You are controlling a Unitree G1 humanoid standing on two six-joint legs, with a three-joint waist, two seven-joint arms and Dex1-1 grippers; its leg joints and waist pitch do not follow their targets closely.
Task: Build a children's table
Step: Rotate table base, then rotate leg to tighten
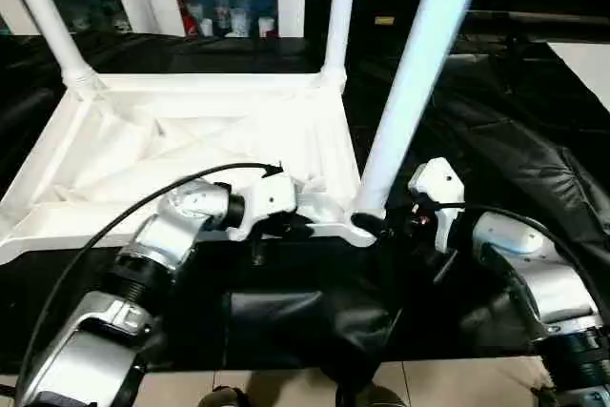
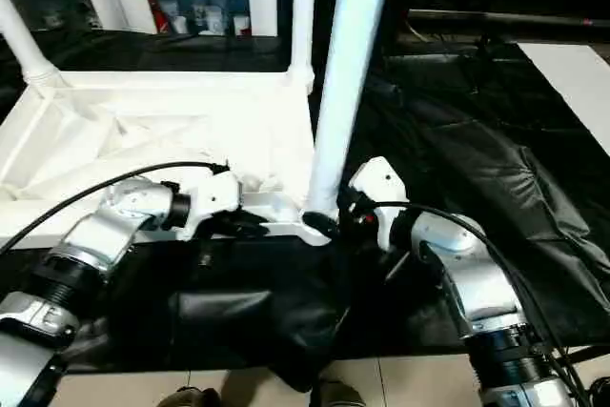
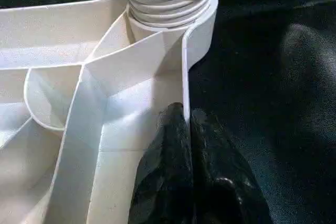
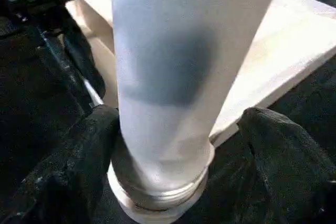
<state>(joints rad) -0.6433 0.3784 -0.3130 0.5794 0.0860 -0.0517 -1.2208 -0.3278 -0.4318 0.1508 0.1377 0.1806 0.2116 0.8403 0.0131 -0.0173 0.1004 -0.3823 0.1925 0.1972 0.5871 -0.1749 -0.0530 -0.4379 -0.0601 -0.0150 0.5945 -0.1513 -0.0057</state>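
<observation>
**Third leg not fully seated, rim pinched, claw loose around the tube**

The left gripper (image 3: 186, 129) has its fingers pressed together on the thin rim wall of the tabletop (image 1: 191, 145), just beside the near corner socket (image 3: 168, 9). The right gripper (image 4: 173, 145) stands wide apart, one finger (image 4: 73, 156) touching the base of the near leg (image 1: 415, 73) and the other a little clear of it, so it brackets the tube rather than clamps it.

The tabletop lies ribbed side up on the black cloth (image 1: 496, 131). Two far legs (image 1: 48, 16) (image 1: 340, 7) stand in their sockets; the near leg rises at a slight tilt from the near corner by the right arm. The fourth corner is not in sight.

The plastic looks light, stiff and smooth. The rim wall is thin and probably flexes if pulled hard, so a hold near a corner, where the ribs meet, seems safest. The tube looks slippery and round; gripping it low, just above the flared threaded end, should give the best control for pressing or twisting it home without levering the socket.
</observation>
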